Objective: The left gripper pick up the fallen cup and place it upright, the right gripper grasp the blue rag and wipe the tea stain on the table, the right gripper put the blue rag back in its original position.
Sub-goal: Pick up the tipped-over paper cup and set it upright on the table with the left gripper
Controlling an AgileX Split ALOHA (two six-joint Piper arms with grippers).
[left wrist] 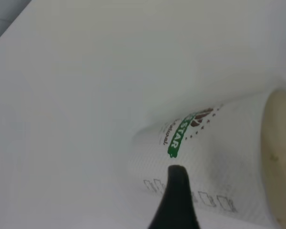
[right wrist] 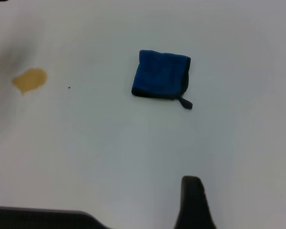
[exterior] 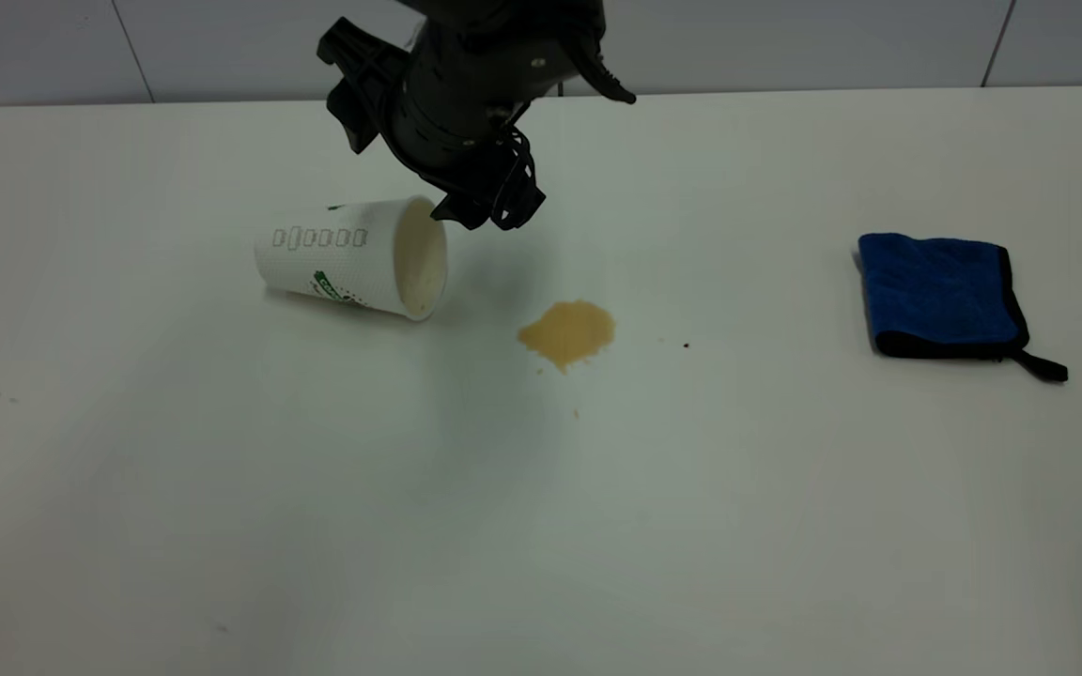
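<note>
Left end effector (exterior: 489, 202) hangs low (right one unseen).

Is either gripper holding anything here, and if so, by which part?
Nothing is held. The left gripper hovers by the rim of the fallen cup; the rag lies untouched, away from the right gripper.

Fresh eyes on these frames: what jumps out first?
The white cup lying on its side left of the table's centre, mouth toward the tan tea stain pooled beside it. The left gripper hangs just above the cup's rim, one black finger showing over the cup wall in the wrist view. Far right, the folded blue rag lies alone and untouched.
</note>
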